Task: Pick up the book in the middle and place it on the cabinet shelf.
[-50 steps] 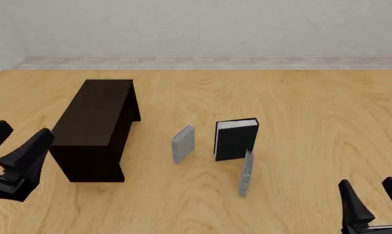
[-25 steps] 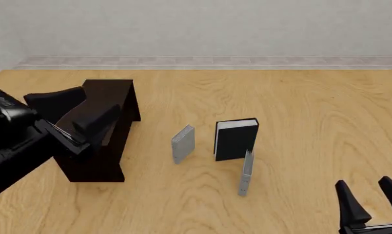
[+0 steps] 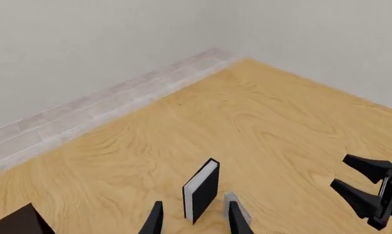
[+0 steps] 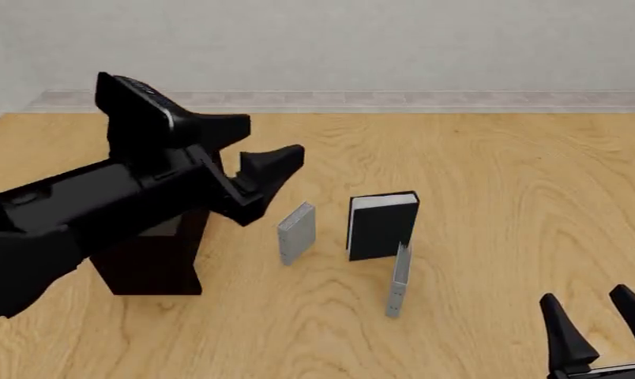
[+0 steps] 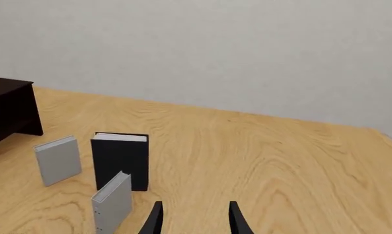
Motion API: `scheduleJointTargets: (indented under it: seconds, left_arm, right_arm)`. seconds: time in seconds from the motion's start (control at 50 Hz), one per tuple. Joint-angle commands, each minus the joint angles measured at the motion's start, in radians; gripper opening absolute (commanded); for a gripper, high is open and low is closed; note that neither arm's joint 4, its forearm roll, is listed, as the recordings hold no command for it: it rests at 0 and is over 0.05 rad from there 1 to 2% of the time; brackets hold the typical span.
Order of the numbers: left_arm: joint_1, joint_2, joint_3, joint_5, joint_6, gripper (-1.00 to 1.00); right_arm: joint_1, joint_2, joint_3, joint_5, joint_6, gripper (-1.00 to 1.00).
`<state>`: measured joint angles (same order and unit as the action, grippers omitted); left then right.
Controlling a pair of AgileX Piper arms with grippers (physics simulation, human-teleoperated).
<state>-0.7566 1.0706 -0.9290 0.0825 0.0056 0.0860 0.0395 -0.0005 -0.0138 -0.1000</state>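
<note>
The book [image 4: 383, 227], a thick black hardcover with white page edges, stands upright on the wooden table between two smaller books. It also shows in both wrist views [image 3: 203, 190] [image 5: 121, 161]. The cabinet shelf [image 4: 149, 264] is a low dark brown box to the left, largely hidden by my left arm. My left gripper [image 4: 267, 144] is open, raised above the table between the cabinet and the books, holding nothing. In its own view the left gripper [image 3: 195, 204] points toward the book. My right gripper [image 4: 602, 332] is open and empty at the near right corner.
A small light grey book [image 4: 296, 233] stands left of the black one. A thin grey-blue book [image 4: 399, 280] stands just in front of it. A pale wall with a skirting strip [image 4: 349, 99] runs along the far side. My right gripper [image 3: 368, 195] shows in the left wrist view.
My left arm has swung up and to the right, from the near left edge across the cabinet toward the books. The right gripper has barely moved. The books stand as before.
</note>
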Motion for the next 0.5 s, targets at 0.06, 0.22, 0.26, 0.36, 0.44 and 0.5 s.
scheduleJointTargets:
  seconds: [0.06, 0.22, 0.26, 0.36, 0.44, 0.5]
  left_arm:
    - [-0.064, 0.154, -0.163, 0.093, 0.031, 1.00]
    - [-0.089, 0.225, -0.197, 0.110, 0.067, 1.00]
    - [-0.068, 0.266, -0.208, 0.111, 0.095, 1.00]
    - [-0.064, 0.308, -0.245, 0.122, 0.081, 1.00]
    - [-0.061, 0.357, -0.254, 0.111, 0.111, 1.00]
    - [-0.070, 0.373, -0.263, 0.117, 0.119, 1.00]
  right_arm:
    - [0.010, -0.004, 0.000, -0.001, -0.008, 1.00]
    - [0.019, 0.007, 0.000, -0.006, -0.020, 1.00]
    - [0.017, 0.004, 0.000, -0.005, -0.018, 1.00]
    - [0.020, 0.000, 0.000, -0.003, -0.020, 1.00]
    - [0.023, -0.002, 0.000, -0.002, -0.019, 1.00]
    - [0.023, -0.002, 0.000, -0.002, -0.021, 1.00]
